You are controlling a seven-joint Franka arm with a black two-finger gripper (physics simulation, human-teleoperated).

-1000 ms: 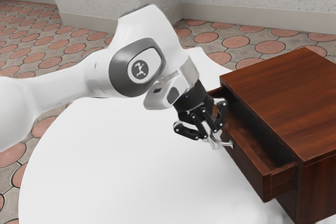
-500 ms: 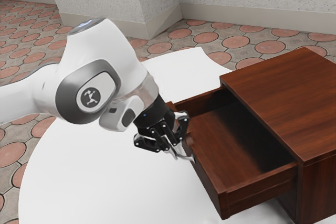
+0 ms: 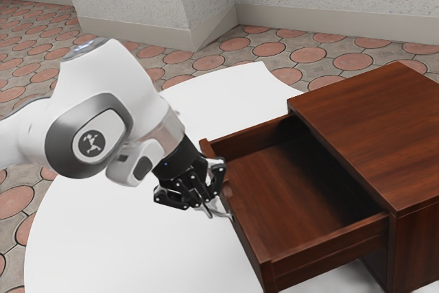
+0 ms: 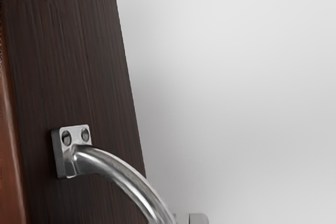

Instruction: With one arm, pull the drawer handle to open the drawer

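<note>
The drawer (image 3: 295, 186) stands well out of the cabinet (image 3: 370, 118), its bare wooden floor open to view from above and most of its length past the cabinet's front edge. So I judge the task done in substance: the drawer is open. I cannot tell how much travel is left on the runners, so at most a last stretch of pulling remains, and then letting go.

The handle (image 3: 219, 211) sits on the drawer's front panel, on the side facing my arm. In the wrist view the metal bar (image 4: 113, 174) curves from its screwed plate toward my hand. My hand (image 3: 209, 202) is clenched on that handle, fingers on either side of the bar, just above the white worktop (image 3: 116, 252). The tiled floor (image 3: 322, 53) lies beyond.
</note>
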